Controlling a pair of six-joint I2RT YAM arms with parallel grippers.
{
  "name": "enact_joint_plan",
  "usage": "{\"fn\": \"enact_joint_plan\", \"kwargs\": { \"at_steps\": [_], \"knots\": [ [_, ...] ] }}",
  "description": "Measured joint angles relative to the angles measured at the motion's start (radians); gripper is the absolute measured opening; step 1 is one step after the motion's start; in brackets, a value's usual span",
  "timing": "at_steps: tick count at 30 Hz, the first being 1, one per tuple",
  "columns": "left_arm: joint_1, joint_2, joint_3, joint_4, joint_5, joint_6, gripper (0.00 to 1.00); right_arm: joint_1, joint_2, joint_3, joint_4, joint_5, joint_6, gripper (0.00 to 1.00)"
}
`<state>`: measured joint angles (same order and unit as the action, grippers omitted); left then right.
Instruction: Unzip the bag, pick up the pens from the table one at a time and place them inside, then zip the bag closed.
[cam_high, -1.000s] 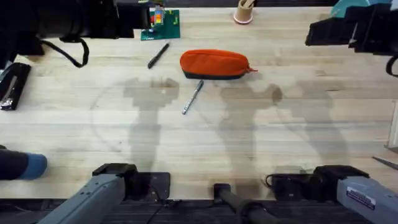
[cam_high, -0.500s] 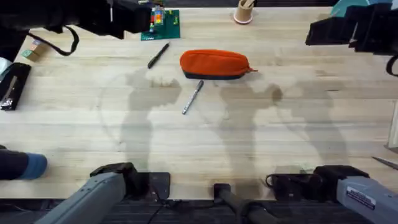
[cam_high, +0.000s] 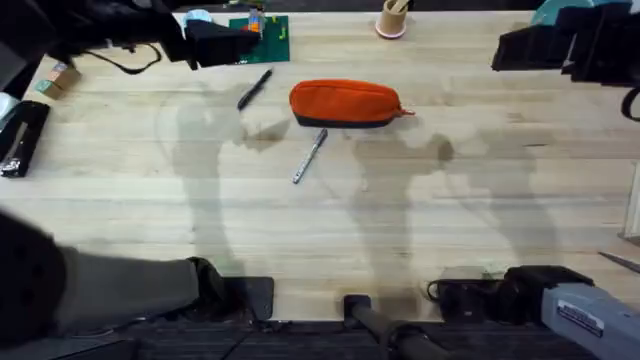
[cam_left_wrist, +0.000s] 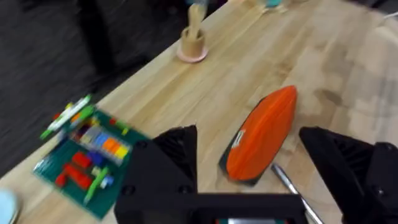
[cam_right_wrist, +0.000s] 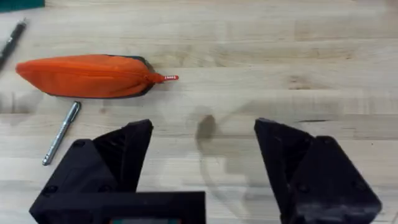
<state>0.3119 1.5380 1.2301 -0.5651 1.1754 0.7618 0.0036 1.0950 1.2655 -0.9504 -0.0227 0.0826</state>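
An orange bag (cam_high: 345, 103) lies zipped shut near the far middle of the table (cam_high: 420, 220), its long axis running side to side and its red zipper pull (cam_right_wrist: 166, 78) at the end nearer the right arm. The left gripper (cam_left_wrist: 249, 168) hangs above the far left of the table with fingers spread wide and empty, the bag ahead between them; the right gripper (cam_right_wrist: 202, 155) hovers at the far right, likewise open and empty. A black pen (cam_high: 255, 88) rests just off the bag's left end, and a silver pen (cam_high: 310, 156) lies angled just in front of it. The right wrist camera shows the pull tab clearly, suggesting that arm is better placed to unzip. The left wrist camera picks up a green tray of bricks (cam_left_wrist: 84, 152) and a small wooden cup (cam_left_wrist: 193, 42).
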Motion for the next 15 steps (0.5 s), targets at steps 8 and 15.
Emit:
{"fn": "enact_joint_plan", "kwargs": {
  "at_steps": [8,15],
  "knots": [
    [-0.02,0.226,0.0,0.106,0.29,0.151,0.993,0.0,0.0,0.001,0.0,0.0,0.0,0.996],
    [-0.094,0.308,0.0,0.088,0.276,0.226,0.993,0.0,0.0,0.001,0.0,0.0,0.0,0.996]
  ]
}}
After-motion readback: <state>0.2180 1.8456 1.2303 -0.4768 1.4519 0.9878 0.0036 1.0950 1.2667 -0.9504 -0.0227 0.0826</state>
